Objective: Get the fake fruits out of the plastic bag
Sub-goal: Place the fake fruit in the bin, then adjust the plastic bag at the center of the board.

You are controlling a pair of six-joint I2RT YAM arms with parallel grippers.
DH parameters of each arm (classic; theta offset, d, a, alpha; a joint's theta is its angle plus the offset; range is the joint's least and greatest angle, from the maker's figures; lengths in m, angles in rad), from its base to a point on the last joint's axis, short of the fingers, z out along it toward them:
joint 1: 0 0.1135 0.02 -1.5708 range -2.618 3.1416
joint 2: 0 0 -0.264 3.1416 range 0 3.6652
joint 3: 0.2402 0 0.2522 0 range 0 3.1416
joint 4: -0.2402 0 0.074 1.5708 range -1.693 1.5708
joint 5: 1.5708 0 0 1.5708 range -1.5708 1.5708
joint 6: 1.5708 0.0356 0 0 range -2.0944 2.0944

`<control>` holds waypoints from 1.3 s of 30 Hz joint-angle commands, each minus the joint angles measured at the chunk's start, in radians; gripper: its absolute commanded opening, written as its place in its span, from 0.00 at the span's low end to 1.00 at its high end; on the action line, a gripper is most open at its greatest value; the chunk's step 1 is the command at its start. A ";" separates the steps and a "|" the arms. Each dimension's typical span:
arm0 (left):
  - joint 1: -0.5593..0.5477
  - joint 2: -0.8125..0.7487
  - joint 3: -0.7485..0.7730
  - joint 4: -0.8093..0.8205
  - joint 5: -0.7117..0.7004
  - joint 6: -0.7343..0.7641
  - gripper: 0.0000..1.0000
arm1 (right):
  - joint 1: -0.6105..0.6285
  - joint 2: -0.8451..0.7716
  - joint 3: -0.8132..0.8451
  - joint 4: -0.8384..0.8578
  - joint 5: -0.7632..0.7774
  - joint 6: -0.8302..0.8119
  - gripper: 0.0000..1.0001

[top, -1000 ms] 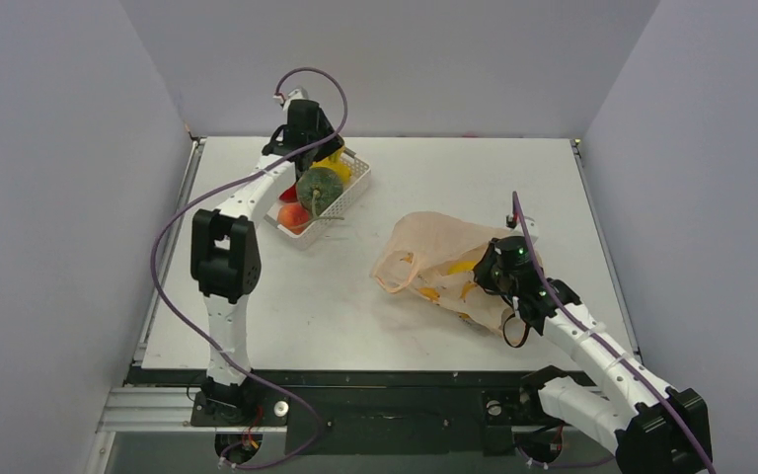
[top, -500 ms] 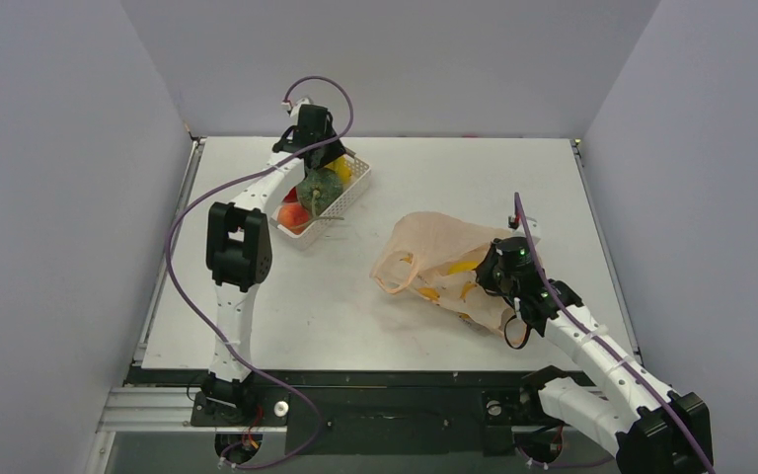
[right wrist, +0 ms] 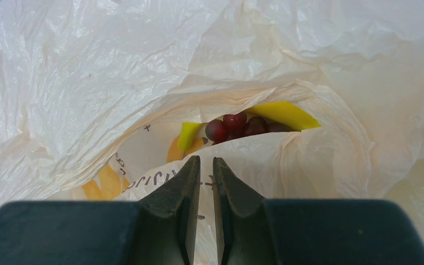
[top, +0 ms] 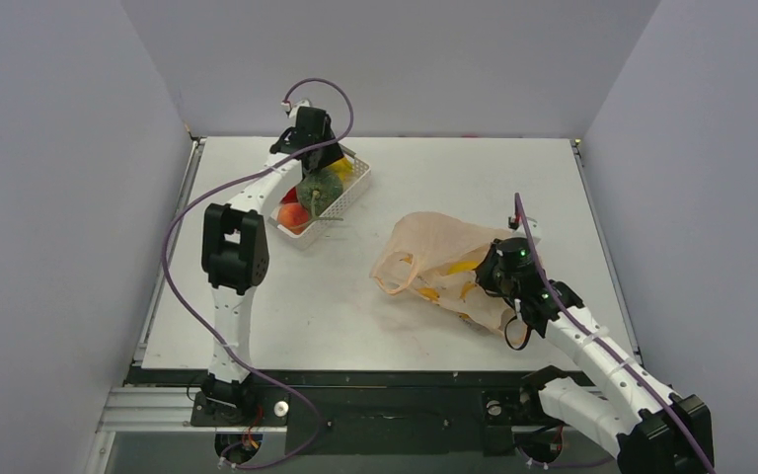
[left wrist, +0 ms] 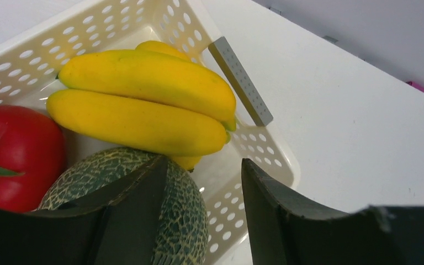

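The plastic bag (top: 434, 242) lies crumpled at mid-right, its mouth to the left. My right gripper (right wrist: 206, 163) is slightly open at a fold of the bag's film near its opening. Inside the bag (right wrist: 88, 83) I see a dark purple grape bunch (right wrist: 237, 126) and a yellow fruit (right wrist: 284, 113). My left gripper (left wrist: 204, 171) hangs open over the white basket (left wrist: 243, 83), nothing gripped between its fingers. The green melon (left wrist: 187, 210) rests against its left finger. Yellow bananas (left wrist: 143, 105) and a red fruit (left wrist: 16, 149) lie in the basket beside the melon (top: 320, 191).
The white latticed basket (top: 355, 183) stands at the back left of the table, with an orange-pink fruit (top: 293, 214) at its near end. Grey walls close in the table on three sides. The left arm's purple cable loops over the table's left side.
The left gripper's jaws have widened away from the melon, which now sits in the basket. The left arm shifted slightly. The right gripper and the bag have not moved.
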 commanded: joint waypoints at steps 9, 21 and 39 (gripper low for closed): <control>-0.019 -0.584 -0.511 0.192 0.295 0.131 0.91 | 0.062 0.043 0.061 0.028 -0.015 -0.077 0.27; -0.043 -1.209 -0.978 0.153 0.651 0.106 1.00 | 0.468 0.352 0.248 0.154 0.002 0.047 0.42; -0.840 -1.159 -1.144 0.479 0.295 0.036 1.00 | 0.229 -0.228 0.208 -0.540 0.418 0.270 0.66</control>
